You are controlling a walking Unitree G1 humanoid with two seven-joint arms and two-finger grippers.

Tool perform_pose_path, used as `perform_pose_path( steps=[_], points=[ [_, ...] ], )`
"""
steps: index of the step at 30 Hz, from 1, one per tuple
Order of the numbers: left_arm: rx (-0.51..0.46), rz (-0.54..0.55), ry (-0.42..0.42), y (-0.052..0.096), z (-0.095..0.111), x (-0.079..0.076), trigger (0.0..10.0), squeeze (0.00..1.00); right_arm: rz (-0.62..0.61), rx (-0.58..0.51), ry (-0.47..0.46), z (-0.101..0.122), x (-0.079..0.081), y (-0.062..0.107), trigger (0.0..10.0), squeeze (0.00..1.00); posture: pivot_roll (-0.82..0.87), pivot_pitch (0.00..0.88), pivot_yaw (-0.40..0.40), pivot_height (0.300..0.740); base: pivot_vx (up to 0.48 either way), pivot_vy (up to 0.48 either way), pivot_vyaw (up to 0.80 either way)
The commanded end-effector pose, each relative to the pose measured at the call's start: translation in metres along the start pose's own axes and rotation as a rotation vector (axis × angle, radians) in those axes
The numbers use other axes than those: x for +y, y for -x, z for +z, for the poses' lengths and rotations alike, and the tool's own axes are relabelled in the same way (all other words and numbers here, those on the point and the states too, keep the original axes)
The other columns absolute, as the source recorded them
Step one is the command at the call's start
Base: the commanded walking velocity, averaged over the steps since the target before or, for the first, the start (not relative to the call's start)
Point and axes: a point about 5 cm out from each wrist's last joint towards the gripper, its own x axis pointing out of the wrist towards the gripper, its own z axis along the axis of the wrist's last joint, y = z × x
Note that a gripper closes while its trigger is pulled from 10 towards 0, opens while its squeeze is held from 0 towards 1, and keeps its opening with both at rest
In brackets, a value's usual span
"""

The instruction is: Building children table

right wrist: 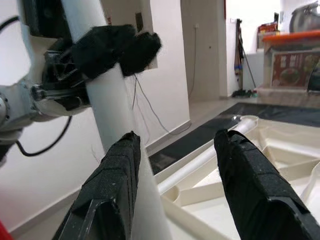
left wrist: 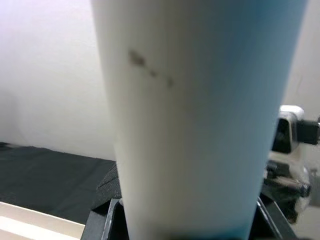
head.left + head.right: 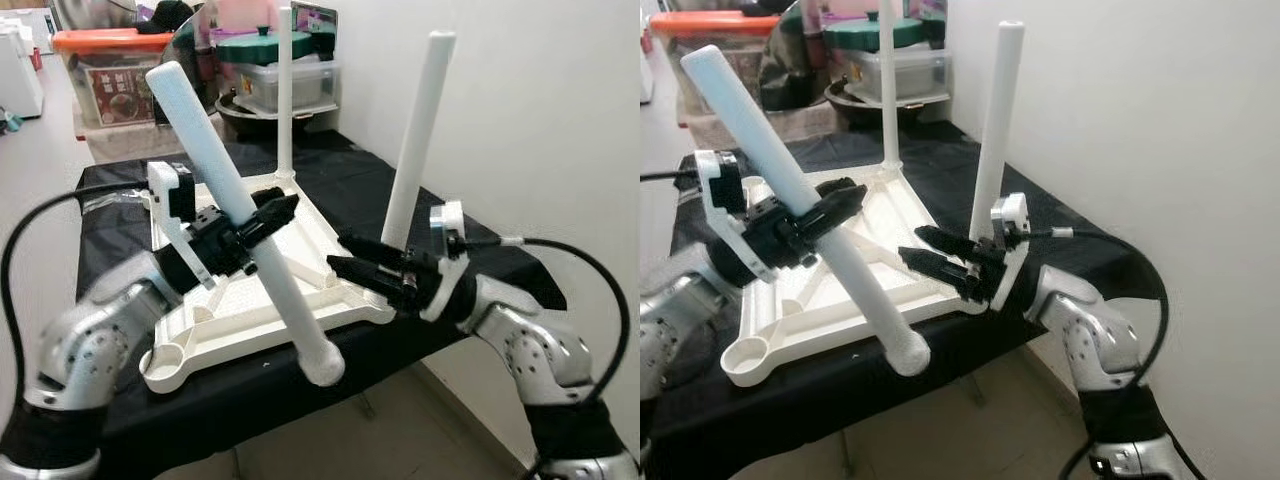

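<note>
A surface [image 3: 470, 262] covered with a black cloth [image 3: 120, 420] is seen running away from the camera along a white wall. On the near part an upturned white tabletop [image 3: 300, 262] is laid, underside up, its ribs exposed. Two white legs [image 3: 418, 135] are stood upright in its corners on the wall side, and an empty round socket [image 3: 165, 360] is seen at its near left corner. At the far end, lidded plastic boxes [image 3: 105, 75] and a dark pot [image 3: 268, 108] are set.
</note>
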Motion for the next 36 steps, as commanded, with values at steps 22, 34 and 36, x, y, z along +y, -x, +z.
perform_pose_path(
  steps=[22, 34, 36],
  points=[
    [0.038, -0.148, -0.075, -0.029, 0.011, 0.007, 10.0, 0.0, 0.041, 0.109, 0.036, -0.006, -0.007, -0.025, 10.0, 1.0, 0.11, 0.019, -0.039, 0.74, 0.0, 0.0, 0.24],
    [0.004, -0.171, -0.083, -0.049, 0.021, 0.018, 10.0, 0.0, 0.172, 0.212, 0.035, -0.009, -0.002, -0.024, 10.0, 0.0, 0.11, 0.035, -0.029, 0.74, 0.0, 0.0, 0.0],
    [-0.003, -0.173, -0.078, -0.051, 0.022, 0.018, 10.0, 0.0, 0.154, 0.238, 0.031, -0.013, -0.002, -0.026, 10.0, 0.0, 0.11, 0.036, -0.028, 0.74, 0.0, 0.0, 0.0]
  ],
)
